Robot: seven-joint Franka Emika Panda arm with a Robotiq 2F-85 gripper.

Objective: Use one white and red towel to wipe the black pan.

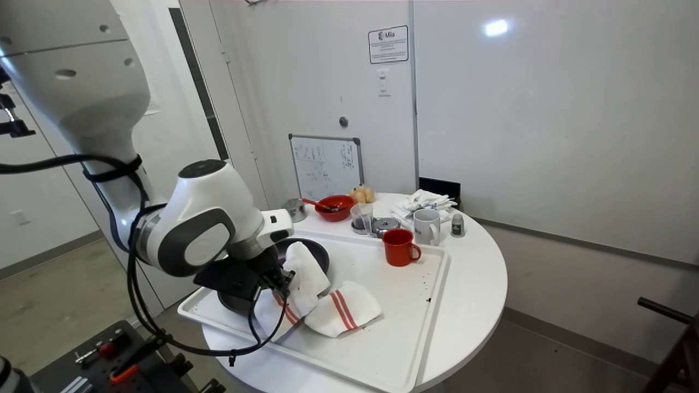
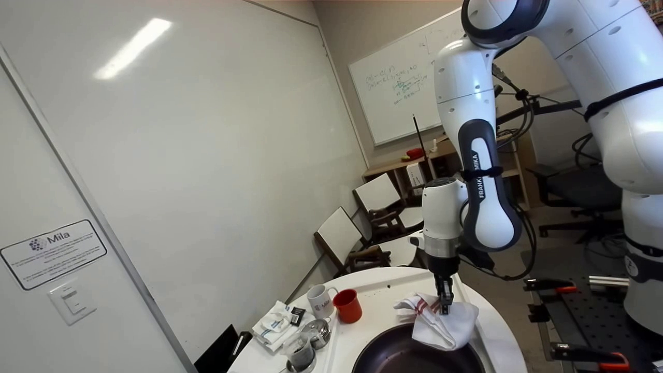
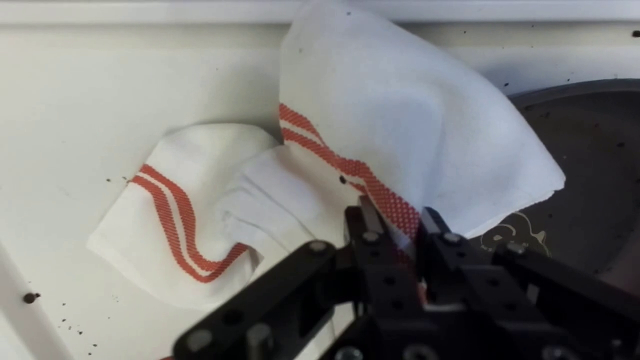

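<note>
I have a white robot arm (image 2: 466,103) bent over the scene, its wrist pointing down above a round white counter (image 1: 480,278). A broad, shallow white tray (image 1: 393,295) with a raised rim lies on the counter. In the tray sits a round black pan (image 2: 409,357), and my wrist view shows a pale line drawing (image 3: 517,232) on its floor.

The towel (image 3: 315,180) is partly in the tray and partly over the pan's edge. It is white cloth crossed by pairs of red stripes with a visible weave, and it is rumpled rather than flat. One broad fold fans out toward the pan, a corner of it above the dark interior. A second flap lies on the tray, its two stripes curving like a hook. I cannot tell how the layers join underneath, or whether that corner touches the pan's floor.

My claw (image 3: 397,220) is clamped on the towel, its jaws on either side of a red-striped pleat. In both exterior views, a red mug (image 1: 398,248) stands in the tray near the rim, well apart from the towel; a white mug (image 1: 426,226) is just beside it on the counter. Dark specks (image 3: 30,298) dot the tray, and one shows against the towel near the claw.
</note>
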